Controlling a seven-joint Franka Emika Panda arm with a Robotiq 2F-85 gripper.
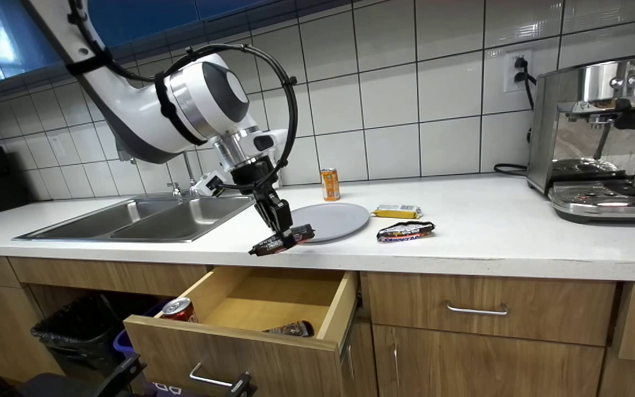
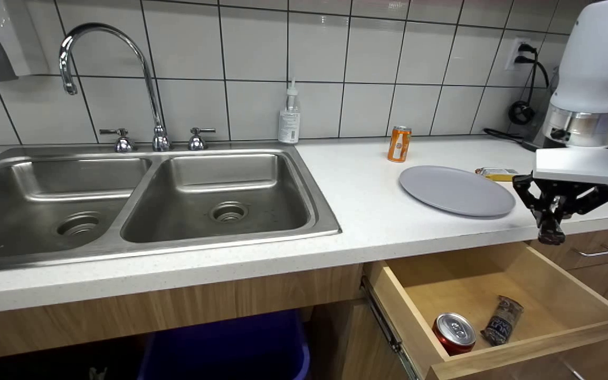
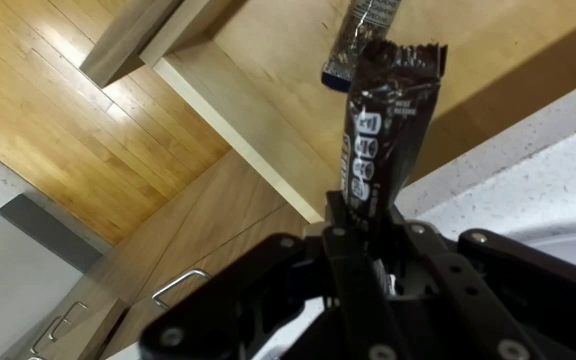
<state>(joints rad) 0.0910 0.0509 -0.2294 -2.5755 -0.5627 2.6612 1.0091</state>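
My gripper [image 1: 286, 236] is shut on a dark brown wrapped bar [image 3: 393, 120], whose crimped end sticks out past the fingertips in the wrist view. Bar and gripper hang in the air by the counter's front edge, above the pulled-out wooden drawer [image 1: 240, 336]. Inside that drawer lie a red can [image 2: 454, 332], standing upright, and a clear-wrapped nut bar [image 2: 503, 319]. Behind the gripper, a grey plate [image 1: 334, 218] rests on the counter. Right of the plate in an exterior view are a yellow packet [image 1: 397, 212] and another dark-wrapped bar [image 1: 405, 231].
An orange can [image 2: 399, 144] stands near the tiled wall behind the plate. The double steel sink [image 2: 325, 211] is set into the counter, with a pump bottle [image 2: 289, 120] by it. An espresso machine [image 1: 609, 138] occupies the counter's far end. Bins [image 1: 83, 331] sit below.
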